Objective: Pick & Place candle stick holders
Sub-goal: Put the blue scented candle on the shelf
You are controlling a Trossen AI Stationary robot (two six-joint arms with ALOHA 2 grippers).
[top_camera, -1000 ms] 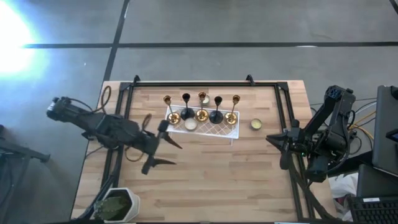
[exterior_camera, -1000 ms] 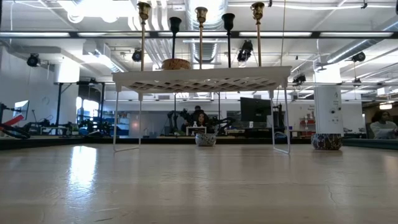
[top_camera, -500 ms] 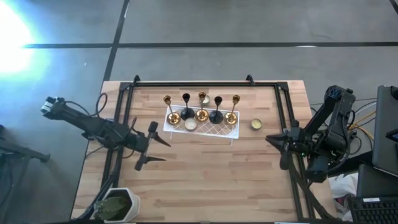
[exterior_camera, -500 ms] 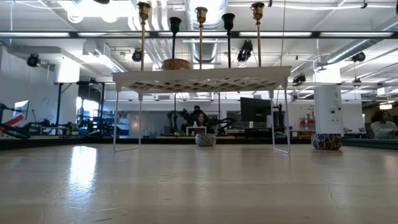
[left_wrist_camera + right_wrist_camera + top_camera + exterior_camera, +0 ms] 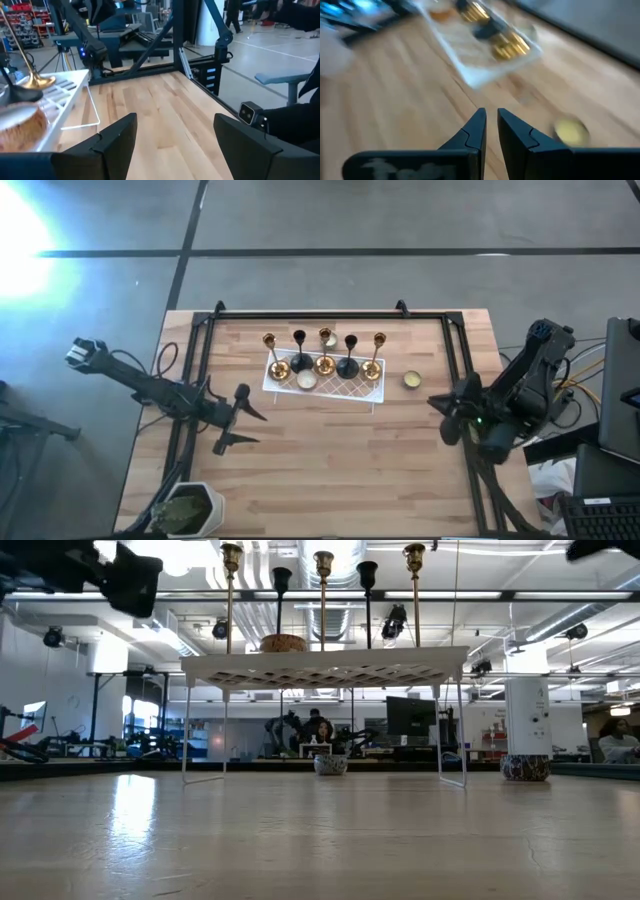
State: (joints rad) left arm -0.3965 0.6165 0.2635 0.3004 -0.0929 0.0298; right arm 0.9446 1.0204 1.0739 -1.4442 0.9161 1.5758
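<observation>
Five candle stick holders, three gold point(image 5: 325, 363) and two black point(image 5: 348, 366), stand upright in a row, their round bases on a white lattice tray point(image 5: 355, 391) at the table's far middle. In the low view their cups point(image 5: 323, 560) rise above the raised tray point(image 5: 325, 668). My left gripper point(image 5: 241, 425) is open and empty, left of the tray and nearer the front; its wrist view point(image 5: 175, 145) shows the tray's end point(image 5: 67, 92). My right gripper point(image 5: 440, 418) is shut and empty, at the table's right side.
A pale tealight point(image 5: 307, 380) lies on the tray and another point(image 5: 411, 380) on the table right of it. A potted plant point(image 5: 190, 508) stands at the near left corner. Black frame rails point(image 5: 330, 312) border the table. Bare wood lies in front of the tray.
My left gripper has drawn back toward the table's left edge, away from the tray, staying open. My right arm has shifted a little at the right side. The holders and tray have kept still.
</observation>
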